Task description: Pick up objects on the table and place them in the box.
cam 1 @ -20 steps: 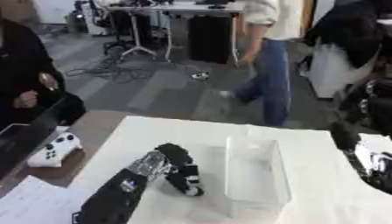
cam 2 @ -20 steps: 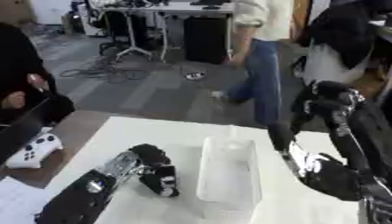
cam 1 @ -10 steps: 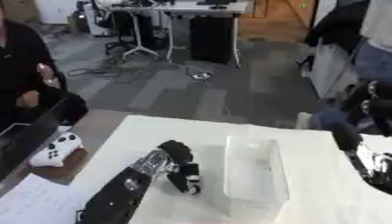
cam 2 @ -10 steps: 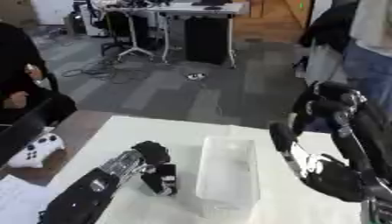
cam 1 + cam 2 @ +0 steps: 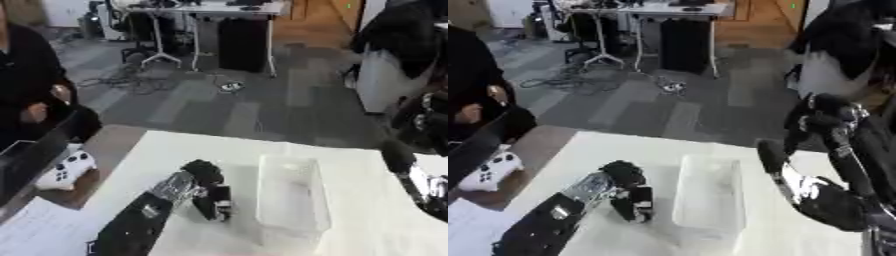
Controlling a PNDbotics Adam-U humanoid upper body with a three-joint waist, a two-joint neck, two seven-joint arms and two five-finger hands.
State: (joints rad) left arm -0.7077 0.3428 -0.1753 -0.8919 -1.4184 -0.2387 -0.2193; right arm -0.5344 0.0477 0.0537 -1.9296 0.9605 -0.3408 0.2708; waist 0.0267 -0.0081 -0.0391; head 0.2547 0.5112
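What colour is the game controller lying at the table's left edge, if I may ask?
White game controller, with dark buttons; left eye view.

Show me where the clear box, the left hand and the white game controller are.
clear box (image 5: 291,200), left eye view, on its floor.
left hand (image 5: 210,192), left eye view, on the curled fingers.
white game controller (image 5: 64,171), left eye view, on its body.

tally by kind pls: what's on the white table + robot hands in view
clear box: 1
robot hands: 2, left hand curled beside the box, right hand raised to its right
loose objects on the table: none I can make out
total: 3
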